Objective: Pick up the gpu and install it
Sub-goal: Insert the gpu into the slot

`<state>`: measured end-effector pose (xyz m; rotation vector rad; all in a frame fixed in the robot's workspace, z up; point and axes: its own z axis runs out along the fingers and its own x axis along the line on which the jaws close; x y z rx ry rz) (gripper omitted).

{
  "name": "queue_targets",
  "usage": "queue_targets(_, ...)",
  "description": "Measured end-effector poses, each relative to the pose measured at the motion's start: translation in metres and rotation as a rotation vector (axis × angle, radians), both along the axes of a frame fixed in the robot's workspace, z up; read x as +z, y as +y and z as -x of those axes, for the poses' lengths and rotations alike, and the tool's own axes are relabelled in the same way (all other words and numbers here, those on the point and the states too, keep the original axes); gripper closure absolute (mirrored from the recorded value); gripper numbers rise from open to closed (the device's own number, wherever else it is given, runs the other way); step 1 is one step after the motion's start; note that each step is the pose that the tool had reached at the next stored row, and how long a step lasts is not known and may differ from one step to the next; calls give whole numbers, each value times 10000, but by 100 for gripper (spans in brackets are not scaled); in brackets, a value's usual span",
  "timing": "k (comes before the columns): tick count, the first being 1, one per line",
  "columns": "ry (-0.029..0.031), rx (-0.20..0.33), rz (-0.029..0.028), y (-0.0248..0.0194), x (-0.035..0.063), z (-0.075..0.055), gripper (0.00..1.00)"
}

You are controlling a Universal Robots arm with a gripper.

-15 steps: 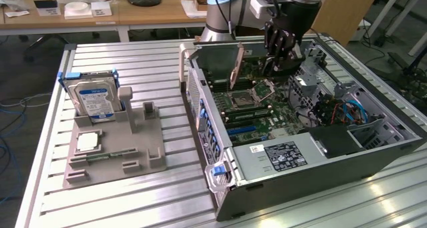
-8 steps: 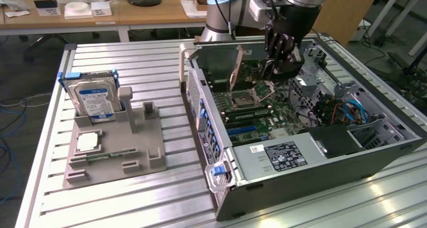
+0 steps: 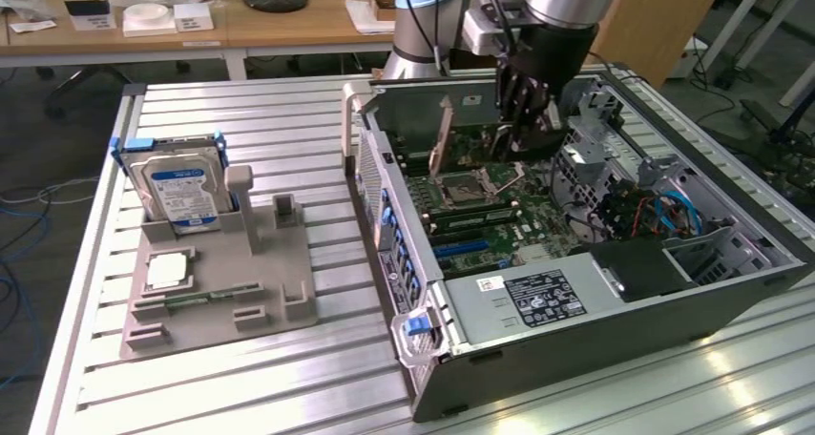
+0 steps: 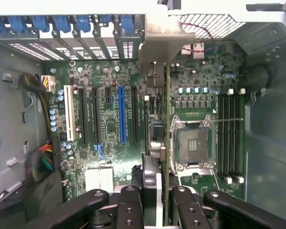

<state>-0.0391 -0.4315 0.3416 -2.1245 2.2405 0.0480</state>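
One hard drive [image 3: 178, 189] sits in its holder at the exterior view's left; rightward, inside the open PC case [image 3: 612, 321], claw [image 3: 525, 130] clamped on gpu [image 3: 445, 139], upright above motherboard [image 4: 109, 119]. Risk: misaligned w/ slot, card jams.

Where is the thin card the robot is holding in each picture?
Exterior view: the gpu stands upright on its edge inside the open computer case, just to that view's left of the gripper.
Wrist view: the gpu is seen edge-on as a slim line running out from between the gripper's fingers over the motherboard.
Shared landmark: the square processor socket beside the card.
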Motion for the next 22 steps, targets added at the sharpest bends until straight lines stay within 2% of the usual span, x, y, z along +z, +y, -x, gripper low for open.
queue_targets(5,4,-2,0,-34,-91,6,72)
queue_targets(19,8,0,1,-39,-340,135,72)
queue_targets(22,10,1,2,-70,-386,137,72)
